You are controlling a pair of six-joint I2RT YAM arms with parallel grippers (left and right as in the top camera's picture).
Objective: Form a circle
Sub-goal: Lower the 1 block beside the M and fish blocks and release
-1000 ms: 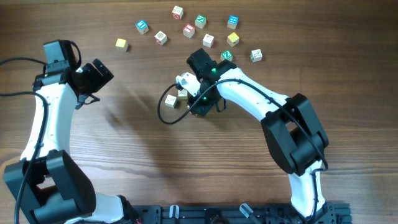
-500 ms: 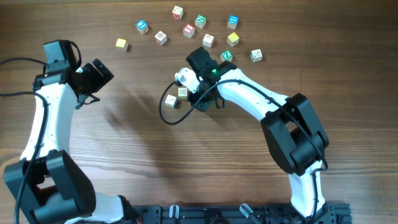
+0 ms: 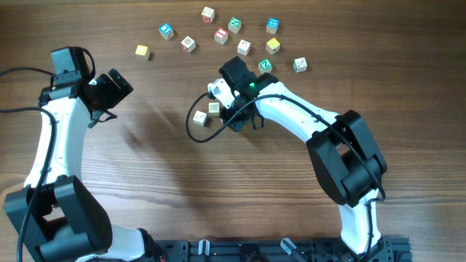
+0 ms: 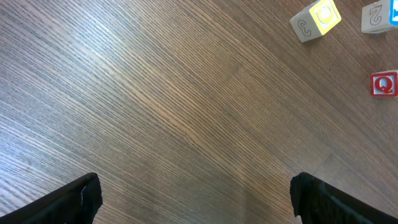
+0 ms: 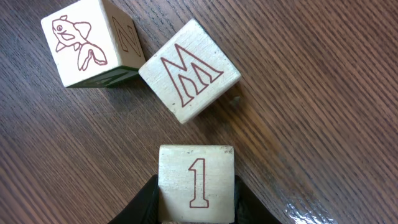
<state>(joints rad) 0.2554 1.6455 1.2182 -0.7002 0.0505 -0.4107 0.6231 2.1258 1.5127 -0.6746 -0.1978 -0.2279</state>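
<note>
My right gripper [image 5: 196, 186] is shut on a cream cube marked 1 [image 5: 196, 183], held just above the table. Just left of it lie a cream cube marked M [image 5: 189, 70] and a cream cube with a fish drawing [image 5: 87, 43], corner to corner. From overhead the right gripper [image 3: 230, 115] sits beside these two cubes [image 3: 213, 108] [image 3: 200, 117], and the held cube is hidden under it. The green Z cube [image 3: 265, 65] lies a little behind the arm. No circle is in view; the cubes lie loose. My left gripper [image 3: 100, 116] hangs open over bare wood at the left.
Several more cubes are scattered along the far side: blue [image 3: 167, 30], yellow [image 3: 142, 51], red [image 3: 221, 35], green [image 3: 234, 24] and cream [image 3: 243, 47]. The left wrist view catches a yellow-faced cube [image 4: 316, 20] and a red Q cube [image 4: 384, 83]. A black cable [image 3: 191, 129] loops by the right wrist.
My right gripper has shifted slightly toward the far side with the 1 cube in it. The left arm has not moved.
</note>
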